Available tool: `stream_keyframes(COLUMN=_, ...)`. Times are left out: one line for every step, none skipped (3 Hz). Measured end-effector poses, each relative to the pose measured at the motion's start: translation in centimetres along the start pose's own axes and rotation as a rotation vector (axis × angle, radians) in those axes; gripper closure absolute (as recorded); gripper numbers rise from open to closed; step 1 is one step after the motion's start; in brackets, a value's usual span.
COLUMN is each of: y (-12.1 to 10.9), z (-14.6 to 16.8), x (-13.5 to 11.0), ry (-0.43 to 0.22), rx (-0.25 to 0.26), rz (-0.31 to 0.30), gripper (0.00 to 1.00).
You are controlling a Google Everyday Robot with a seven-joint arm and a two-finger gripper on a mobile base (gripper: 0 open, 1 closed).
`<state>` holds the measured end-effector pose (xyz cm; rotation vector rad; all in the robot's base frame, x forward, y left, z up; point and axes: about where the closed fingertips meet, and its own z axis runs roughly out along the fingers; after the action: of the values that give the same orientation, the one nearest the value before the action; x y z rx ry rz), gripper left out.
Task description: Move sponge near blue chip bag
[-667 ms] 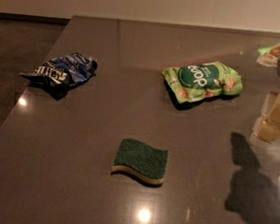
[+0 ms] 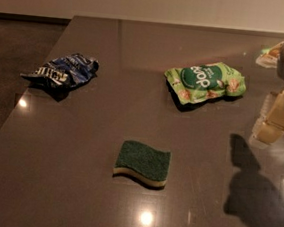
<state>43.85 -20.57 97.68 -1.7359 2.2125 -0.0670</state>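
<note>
Near the front of the desk [image 2: 113, 47], about midway across, the sponge [image 2: 143, 163] lies flat with its green side up. It is well apart from the blue chip bag [image 2: 60, 72], which sits crumpled toward the left edge. Off at the right edge the claw [image 2: 278, 118] hangs over the surface, touching nothing, and it is fully open. My worry is the reach: the sponge looks low and soft, so a descent that stops short would close on air, and one that goes too deep would scrape the hard top. The green snack bag [image 2: 205, 82] lies just beside the claw's side of the desk, and a careless sweep of the arm could nudge it. The blue chip bag is light and near the edge, so an overshoot while setting the sponge down might shove it off.
</note>
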Motion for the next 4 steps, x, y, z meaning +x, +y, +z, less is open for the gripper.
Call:
stream_keyframes(y=0.7, z=0.7, x=-1.6, ry=-0.037, rx=-0.028, rz=-0.015, gripper=0.0)
stream_keyframes(y=1.9, z=1.9, x=-3.5, ry=-0.075, rx=-0.06, rz=-0.035, gripper=0.0)
stream_keyframes(y=3.0, z=3.0, x=-5.0, ry=-0.103, rx=-0.092, rz=-0.055, gripper=0.0)
stream_keyframes(y=4.2, z=3.9, x=-6.5, ry=-0.133, rx=-0.124, rz=-0.079, gripper=0.0)
